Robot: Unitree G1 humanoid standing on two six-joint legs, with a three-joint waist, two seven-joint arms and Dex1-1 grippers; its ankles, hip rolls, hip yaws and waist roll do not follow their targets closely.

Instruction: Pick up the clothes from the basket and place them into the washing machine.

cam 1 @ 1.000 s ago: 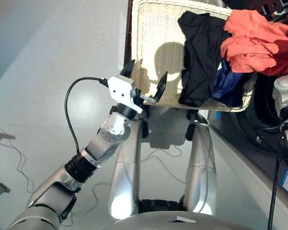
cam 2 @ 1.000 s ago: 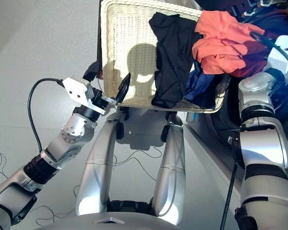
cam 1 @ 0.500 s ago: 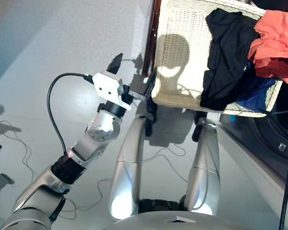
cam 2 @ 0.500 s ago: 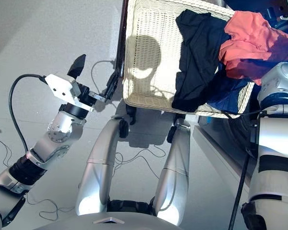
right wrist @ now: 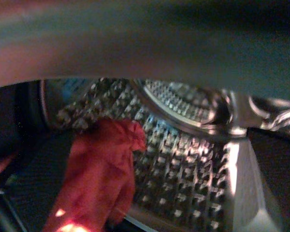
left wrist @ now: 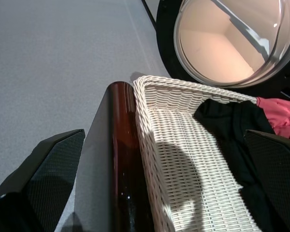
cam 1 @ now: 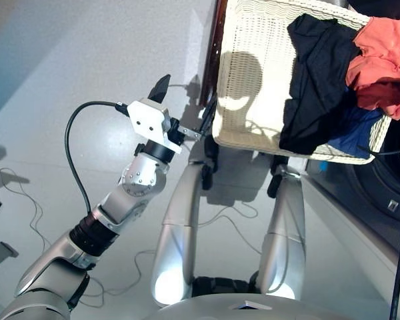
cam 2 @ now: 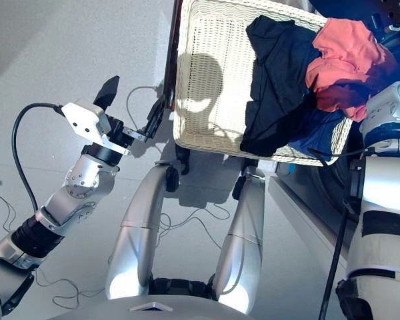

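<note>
Our left gripper [cam 1: 184, 109] hangs spread and empty left of the basket [cam 1: 248, 80]; our right's grip is unclear, and its orange-red garment [right wrist: 99, 176] might snag the drum [right wrist: 193, 159].

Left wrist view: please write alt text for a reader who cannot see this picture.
A cream wicker basket holds a black garment and a bit of orange-red cloth. Two black fingers stand wide apart at its sides, holding nothing. Beyond it is a round glass door.

Clothes [cam 1: 333, 80] piled at basket [cam 1: 253, 87] right end; left gripper [cam 1: 185, 110] beside basket.
</note>
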